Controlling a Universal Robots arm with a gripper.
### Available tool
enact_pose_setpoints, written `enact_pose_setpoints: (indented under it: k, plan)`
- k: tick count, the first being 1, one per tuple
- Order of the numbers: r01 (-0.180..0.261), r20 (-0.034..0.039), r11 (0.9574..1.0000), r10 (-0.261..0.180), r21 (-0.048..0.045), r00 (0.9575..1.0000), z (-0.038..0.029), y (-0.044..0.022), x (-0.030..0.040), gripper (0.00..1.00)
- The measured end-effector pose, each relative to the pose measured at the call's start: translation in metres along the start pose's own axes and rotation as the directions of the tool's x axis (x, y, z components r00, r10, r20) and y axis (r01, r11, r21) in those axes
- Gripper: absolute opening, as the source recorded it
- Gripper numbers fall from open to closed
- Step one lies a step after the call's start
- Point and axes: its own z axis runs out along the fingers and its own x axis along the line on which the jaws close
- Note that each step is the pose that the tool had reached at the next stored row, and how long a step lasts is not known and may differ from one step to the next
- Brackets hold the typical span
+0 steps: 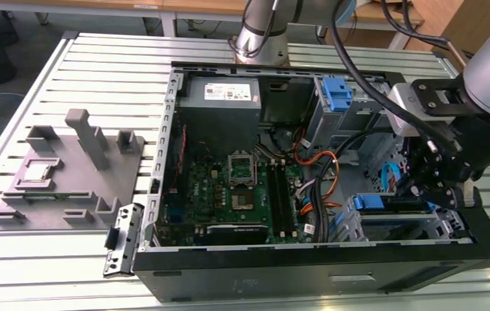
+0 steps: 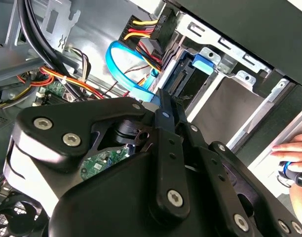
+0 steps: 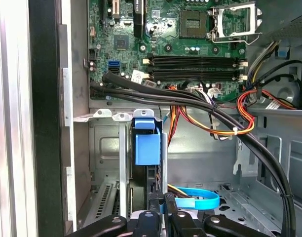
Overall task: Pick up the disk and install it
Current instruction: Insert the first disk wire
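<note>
The disk [image 1: 382, 203] sat in the drive cage at the near corner of the open computer case [image 1: 314, 262], toward the exterior view's right, with its blue bracket tab facing the inside of the case. In the first wrist view the disk [image 3: 147, 148] stood on edge in its slot between the metal rails of the cage, the blue tab at its end. The gripper [image 1: 431, 194] hung just above that cage. In both wrist views its black fingers were drawn together with nothing gripped between them, and their tips lay right at the disk's connector end [image 2: 183, 79], though contact could not be made out. A flat blue cable [image 3: 200, 200] curled beside the fingertips [image 3: 154, 201]. The green motherboard [image 1: 227, 188] filled the case floor toward the exterior view's left, and the grey power supply [image 1: 223, 94] sat at the far side. Outside the case, a grey moulded fixture [image 1: 63, 175] rested on the slotted metal table [image 1: 107, 71]. A person's hand [image 2: 294, 148] rested beyond the case wall.
</note>
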Motion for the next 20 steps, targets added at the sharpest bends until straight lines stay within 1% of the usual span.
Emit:
enact_pose_setpoints:
  k: [14,20]
  plan:
    - [0.000,-0.0003,1.0000,0.000,0.0012,1.0000,0.0003,0.0011,0.0011,0.16]
    - [0.000,-0.0008,1.0000,0.000,0.0017,1.0000,0.0019,0.0012,0.0017,0.16]
